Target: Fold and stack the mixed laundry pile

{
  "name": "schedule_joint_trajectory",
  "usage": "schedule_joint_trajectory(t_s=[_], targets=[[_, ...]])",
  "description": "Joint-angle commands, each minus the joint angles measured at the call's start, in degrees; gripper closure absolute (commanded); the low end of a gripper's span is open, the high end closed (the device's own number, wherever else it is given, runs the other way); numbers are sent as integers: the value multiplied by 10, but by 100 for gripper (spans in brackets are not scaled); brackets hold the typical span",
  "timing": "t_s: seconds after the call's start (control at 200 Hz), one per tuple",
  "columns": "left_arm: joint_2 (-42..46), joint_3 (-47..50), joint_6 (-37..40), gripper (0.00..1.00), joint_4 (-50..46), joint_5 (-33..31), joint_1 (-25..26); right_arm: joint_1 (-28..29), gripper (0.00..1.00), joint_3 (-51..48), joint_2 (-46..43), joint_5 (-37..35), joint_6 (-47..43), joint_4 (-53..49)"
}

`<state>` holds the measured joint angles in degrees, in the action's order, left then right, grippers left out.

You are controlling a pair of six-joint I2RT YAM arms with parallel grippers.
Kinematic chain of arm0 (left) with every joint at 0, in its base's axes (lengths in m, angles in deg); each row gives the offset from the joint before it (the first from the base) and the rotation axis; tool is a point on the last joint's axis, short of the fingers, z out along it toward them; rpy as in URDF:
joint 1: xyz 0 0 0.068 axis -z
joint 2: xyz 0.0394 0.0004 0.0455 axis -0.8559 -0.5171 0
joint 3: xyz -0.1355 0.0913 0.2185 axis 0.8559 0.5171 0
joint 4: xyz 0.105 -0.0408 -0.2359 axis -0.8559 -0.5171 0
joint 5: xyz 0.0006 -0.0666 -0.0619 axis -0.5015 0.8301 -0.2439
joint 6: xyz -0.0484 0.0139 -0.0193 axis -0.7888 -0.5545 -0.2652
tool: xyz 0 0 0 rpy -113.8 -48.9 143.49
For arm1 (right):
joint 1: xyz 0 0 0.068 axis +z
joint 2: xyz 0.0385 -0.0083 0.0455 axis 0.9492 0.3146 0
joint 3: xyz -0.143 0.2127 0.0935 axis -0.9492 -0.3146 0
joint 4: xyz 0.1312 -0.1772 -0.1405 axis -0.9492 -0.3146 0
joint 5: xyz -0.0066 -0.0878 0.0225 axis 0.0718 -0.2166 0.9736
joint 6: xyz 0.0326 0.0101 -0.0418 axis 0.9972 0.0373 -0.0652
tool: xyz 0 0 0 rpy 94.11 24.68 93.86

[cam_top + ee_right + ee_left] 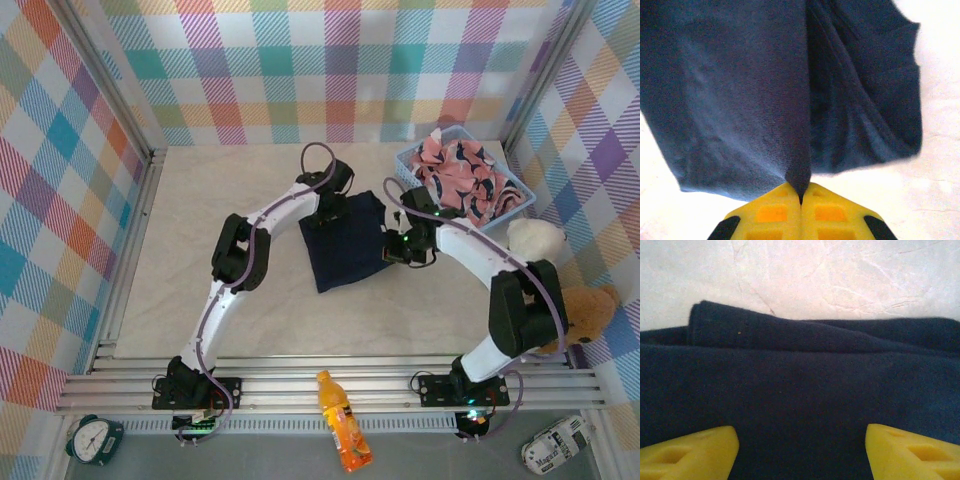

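Note:
The dark navy trousers (pixel 345 250) lie folded in a compact bundle in the middle of the white table. My left gripper (pixel 330 207) is at the bundle's far left corner; in its wrist view it is open (pixel 800 452), yellow fingers (pixel 690 452) spread wide over the navy cloth (pixel 800 390). My right gripper (pixel 393 247) is at the bundle's right edge, shut (pixel 801 194) on a pinched fold of the trousers (pixel 740 90), which hangs lifted off the table there. The pink printed garment (pixel 458 172) lies crumpled in the basket at the back right.
The light blue basket (pixel 522 200) stands in the back right corner. A white teddy bear (pixel 535 238) and a brown one (pixel 590 312) sit along the right wall. Plaid walls enclose the table. An orange bottle (pixel 341 420) and a clock (pixel 95 438) lie beyond the near rail.

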<state>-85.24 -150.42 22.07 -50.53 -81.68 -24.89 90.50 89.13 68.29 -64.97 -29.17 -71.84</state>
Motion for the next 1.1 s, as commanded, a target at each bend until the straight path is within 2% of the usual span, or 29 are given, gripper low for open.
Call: schedule_joint_trajectory(t_s=[0.0, 0.235, 0.32, 0.35, 0.41, 0.49, 0.61, 0.735, 0.95, 1.095], targets=[[-16, 53, 12, 29, -71, -16, -7, -30, 100, -5, 14, -46, -18, -44], [0, 58, 33, 26, -84, -25, -11, -73, 98, -16, 118, -52, 5, -5], [21, 52, 36, 14, -89, -11, -11, -78, 82, 4, 133, -49, -1, -14], [30, 45, 36, 12, -92, -1, -12, -78, 73, 5, 125, -49, -2, -16], [51, 23, 37, 9, -104, 20, -9, -77, 61, -2, 93, -48, -2, -14], [90, 1, 42, 8, -113, 30, 8, -77, 44, -16, 39, -49, -2, -18], [143, 31, 21, 10, -95, 18, 54, -77, 33, -27, -18, -65, -7, -32], [152, 97, -35, 11, -68, -20, 95, -78, 0, 18, -24, -93, -19, -57], [85, 110, -128, 7, -108, -46, 101, -105, 1, 152, 25, -123, -13, -81], [76, 157, -173, 5, -60, -15, 82, -123, 1, 238, 80, -162, -14, -98]])
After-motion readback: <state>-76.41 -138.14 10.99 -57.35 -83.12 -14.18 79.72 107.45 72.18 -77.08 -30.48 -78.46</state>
